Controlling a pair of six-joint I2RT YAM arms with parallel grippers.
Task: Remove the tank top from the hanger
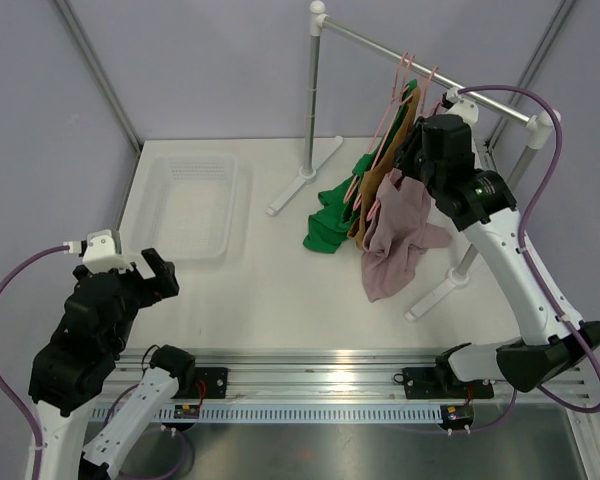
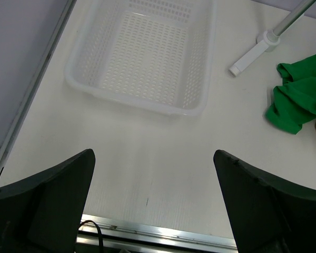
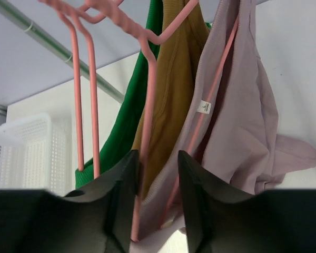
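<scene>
You are working with the right tool [image 3: 157,171] standing at a narrow gap, not fully pressed together, around a pink hanger wire [image 3: 149,110] and the edge of the mauve tank top [image 3: 237,121], which is hanging from the rail [image 1: 420,58] at the far right and draping down toward the tabletop [image 1: 270,290]; whether the pads are actually biting cloth, you cannot tell from these views. The risk I am seeing is this: wire is sitting between the jaws along with fabric, so a pull is likely to be dragging hanger and top off together, or tugging the mustard top [image 3: 174,79] and green top [image 1: 330,215], since all three are hanging pressed against each other. A strap catching on the hanger's shoulder could also be rocking the rack. The left tool [image 2: 152,158] is hovering spread wide and empty at the front left, well apart from the clothes. For room, you are getting open tabletop in front of the garments and toward the basket [image 2: 139,103]; the rail and the rack's right post [image 1: 467,262] are crowding the right arm's far side
</scene>
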